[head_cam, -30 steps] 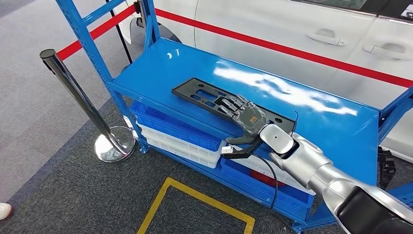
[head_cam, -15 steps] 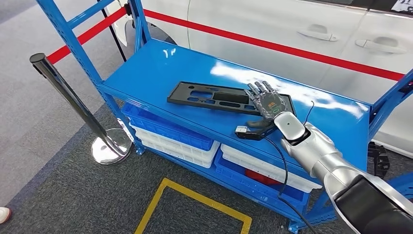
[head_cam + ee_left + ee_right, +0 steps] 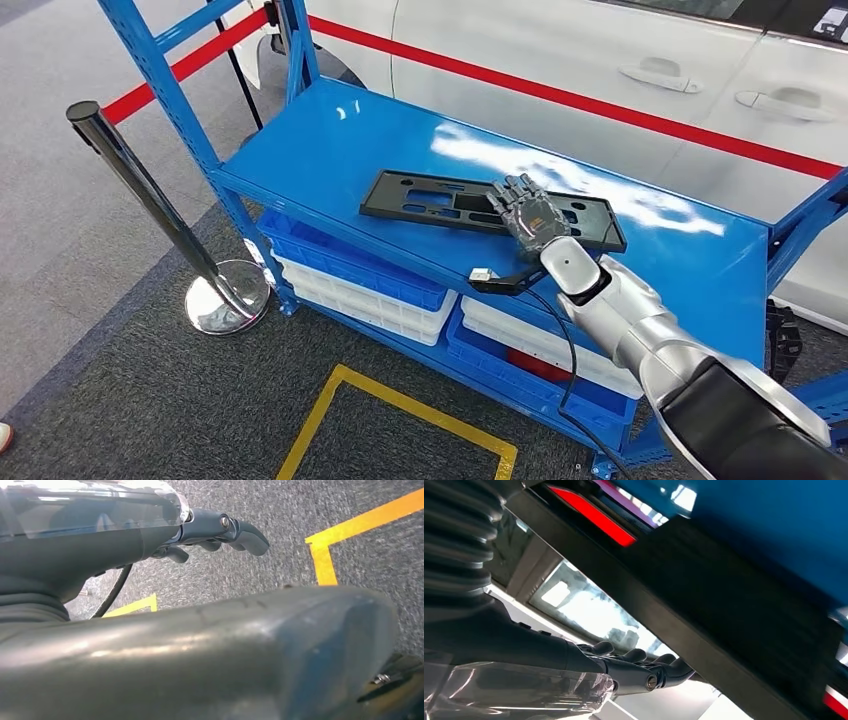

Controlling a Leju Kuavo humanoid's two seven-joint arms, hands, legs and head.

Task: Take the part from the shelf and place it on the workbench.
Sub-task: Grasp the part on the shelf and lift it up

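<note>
The black flat part (image 3: 440,203), a long plate with cut-outs, lies on the top board of the blue shelf (image 3: 330,150). My right hand (image 3: 528,215) is spread over the part's right end, fingers stretched across it and thumb (image 3: 503,281) down at the shelf's front edge. In the right wrist view the part (image 3: 724,605) runs as a dark band beside the straight fingers (image 3: 644,666), with light showing between them. My left hand (image 3: 220,527) hangs over the grey carpet and holds nothing, its fingers apart.
A chrome post (image 3: 140,180) on a round base stands left of the shelf, with a red belt (image 3: 600,105) running behind. Blue and white bins (image 3: 350,275) fill the lower level. A white car (image 3: 620,50) is close behind. Yellow tape (image 3: 400,400) marks the floor.
The view has shifted slightly. My right hand has moved further over the part's right end, and the part has turned a little on the shelf, its right end swinging away from the front edge.
</note>
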